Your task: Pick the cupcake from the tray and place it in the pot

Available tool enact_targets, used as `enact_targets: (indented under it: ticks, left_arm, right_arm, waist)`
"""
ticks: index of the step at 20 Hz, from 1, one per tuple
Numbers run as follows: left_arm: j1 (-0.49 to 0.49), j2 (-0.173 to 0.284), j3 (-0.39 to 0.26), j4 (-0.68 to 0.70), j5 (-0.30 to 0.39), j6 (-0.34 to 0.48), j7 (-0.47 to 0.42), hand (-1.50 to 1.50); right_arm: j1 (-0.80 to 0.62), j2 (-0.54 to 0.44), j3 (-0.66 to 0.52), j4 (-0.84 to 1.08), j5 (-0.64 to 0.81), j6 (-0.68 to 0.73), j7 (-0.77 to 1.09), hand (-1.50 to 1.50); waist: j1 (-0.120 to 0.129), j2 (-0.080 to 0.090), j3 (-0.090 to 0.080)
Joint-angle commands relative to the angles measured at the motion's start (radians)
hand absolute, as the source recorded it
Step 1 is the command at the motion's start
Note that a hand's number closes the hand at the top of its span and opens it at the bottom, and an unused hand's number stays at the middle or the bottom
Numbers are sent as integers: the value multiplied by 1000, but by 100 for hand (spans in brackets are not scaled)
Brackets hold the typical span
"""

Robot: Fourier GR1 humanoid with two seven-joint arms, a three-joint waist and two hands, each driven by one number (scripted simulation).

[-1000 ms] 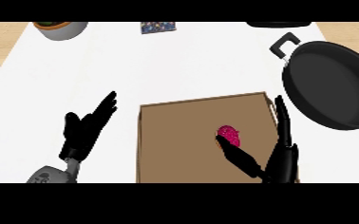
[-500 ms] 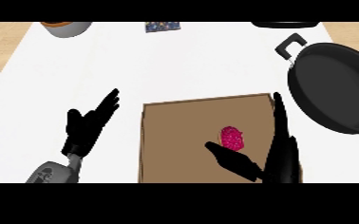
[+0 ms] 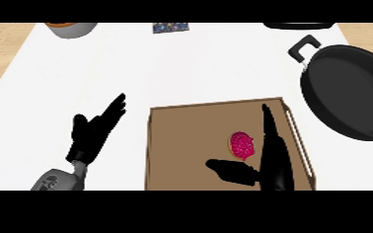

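1. Fingers of the right hand (image 3: pixel 273 160) are stretching straight toward twelve o'clock over the tray (image 3: pixel 186 148), with the thumb jutting toward nine o'clock; the hand is lying open and gripping nothing.
2. Sitting in the crook between those fingers and the thumb is the pink cupcake (image 3: pixel 242 144), resting on the tray's right half, just beside the fingers; whether they are touching it cannot be told.
3. Judging by this, the pick step is in hand: the cupcake is not yet grasped and not yet lifted.
4. Next, the move is probably calling for the fingers and thumb to curl round the cupcake, then a lift and a carry toward two o'clock.
5. Waiting there, close beside the tray, is the black pot (image 3: pixel 342 96), its handle pointing to eleven o'clock.
6. Resting at nine o'clock of the tray is the left hand (image 3: pixel 93 133), open, fingers slanting toward one o'clock, holding nothing.
7. Farther out, at eleven o'clock, a grey bowl (image 3: pixel 70 28) is sitting by the counter's far edge.
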Motion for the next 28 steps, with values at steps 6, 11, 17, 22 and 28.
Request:
enact_targets:
  ticks: [6,11,17,22,28]
  left_arm:
    - [-1,-76,32,-4,-91,-12,30,0]
    - [18,-103,59,37,-101,-51,-17,0]
    - [5,-90,91,32,-109,-68,-3,0]
    - [22,-84,113,-30,-99,-86,41,0]
    - [39,-109,126,-32,-137,-89,34,0]
  right_arm:
    - [178,-65,-16,-31,-15,-72,-153,-150]
    - [192,-94,-89,-44,-191,-82,-296,-150]
    - [178,-29,-73,75,-371,-152,-555,-150]
    - [227,1,-88,222,-551,-234,-797,-150]
    - [144,2,-174,410,-770,-176,-970,-150]
  waist:
    - [-6,-1,1]
    - [-6,0,1]
    - [-3,0,1]
    - [-3,0,2]
    - [1,0,2]
